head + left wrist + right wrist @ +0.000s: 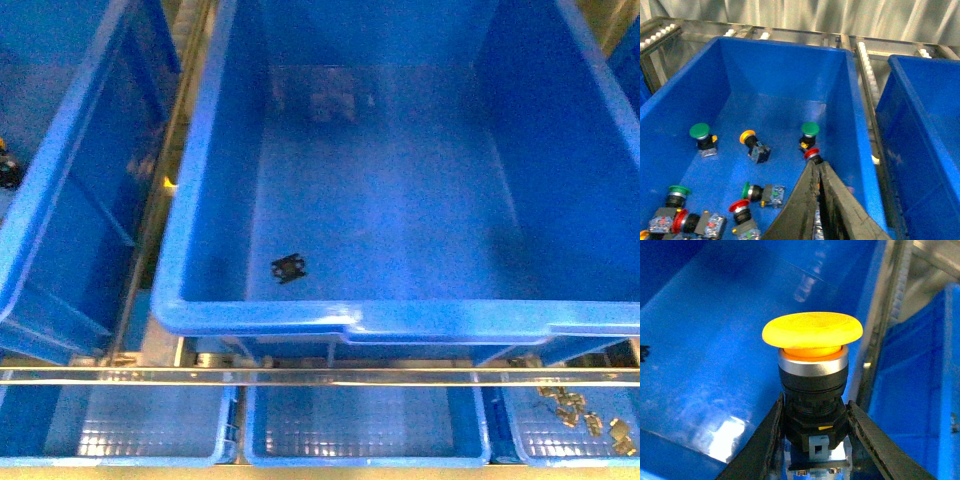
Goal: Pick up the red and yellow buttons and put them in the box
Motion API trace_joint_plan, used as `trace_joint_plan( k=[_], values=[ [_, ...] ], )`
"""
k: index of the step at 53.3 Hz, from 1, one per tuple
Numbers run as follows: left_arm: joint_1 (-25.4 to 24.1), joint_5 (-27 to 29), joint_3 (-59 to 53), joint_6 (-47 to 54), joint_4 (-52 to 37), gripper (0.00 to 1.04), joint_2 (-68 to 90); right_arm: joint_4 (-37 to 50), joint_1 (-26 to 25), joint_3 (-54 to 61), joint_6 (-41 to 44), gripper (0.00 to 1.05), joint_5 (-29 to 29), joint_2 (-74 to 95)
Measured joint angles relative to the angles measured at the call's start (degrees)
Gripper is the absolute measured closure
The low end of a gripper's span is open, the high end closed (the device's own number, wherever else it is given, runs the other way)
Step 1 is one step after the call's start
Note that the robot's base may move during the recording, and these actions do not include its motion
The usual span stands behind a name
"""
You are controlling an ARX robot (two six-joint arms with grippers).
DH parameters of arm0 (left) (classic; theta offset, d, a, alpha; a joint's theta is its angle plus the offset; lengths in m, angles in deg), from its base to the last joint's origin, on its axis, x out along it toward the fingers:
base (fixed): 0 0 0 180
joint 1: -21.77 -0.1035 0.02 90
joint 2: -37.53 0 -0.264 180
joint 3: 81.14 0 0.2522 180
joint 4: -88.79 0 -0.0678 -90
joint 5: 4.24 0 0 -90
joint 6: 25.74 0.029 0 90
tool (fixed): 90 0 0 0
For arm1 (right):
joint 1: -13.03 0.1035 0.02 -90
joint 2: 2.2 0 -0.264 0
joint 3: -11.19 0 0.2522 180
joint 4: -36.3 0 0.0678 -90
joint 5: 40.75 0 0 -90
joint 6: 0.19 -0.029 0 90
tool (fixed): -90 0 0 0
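A yellow button [812, 335] stands upright in my right gripper [815, 412], which is shut on its black body. It hangs over the smooth floor of the big blue box [715, 340]. In the front view the box [260, 318] fills the middle and neither arm shows. My left gripper [817, 165] is shut with nothing in it, inside the neighbouring bin [785, 75], its tip right beside a red button [811, 153]. Another yellow button [748, 137] lies on its side further off. More red buttons [739, 206] lie at that bin's near end.
Green-capped buttons [700, 131] lie among the others. A small black flat part [289, 267] lies on the box floor. Shallow blue trays [365, 430] line the front; the right one holds metal clips [585, 415]. A metal rail [320, 376] crosses in front.
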Motion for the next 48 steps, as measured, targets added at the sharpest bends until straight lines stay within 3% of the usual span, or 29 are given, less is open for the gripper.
trace_joint_plan(
  k=[7,10,14,48],
  values=[
    [1.7,1.4,0.0,0.1,4.6,1.02,-5.3,0.0,0.6,0.0,-1.0,0.77,-1.4,0.0],
    [5.1,6.3,0.0,0.1,7.6,1.02,-8.3,0.0,1.1,0.0,-1.7,0.77,-1.9,0.2],
    [7.2,6.8,-0.1,0.2,10.1,1.02,-11.2,-0.1,1.4,0.0,-2.1,0.77,-2.3,0.5],
    [7.7,7.1,-0.1,0.2,26.5,1.02,-28.2,1.8,5.7,-1.9,-4.0,0.77,-5.0,3.6]
  ],
)
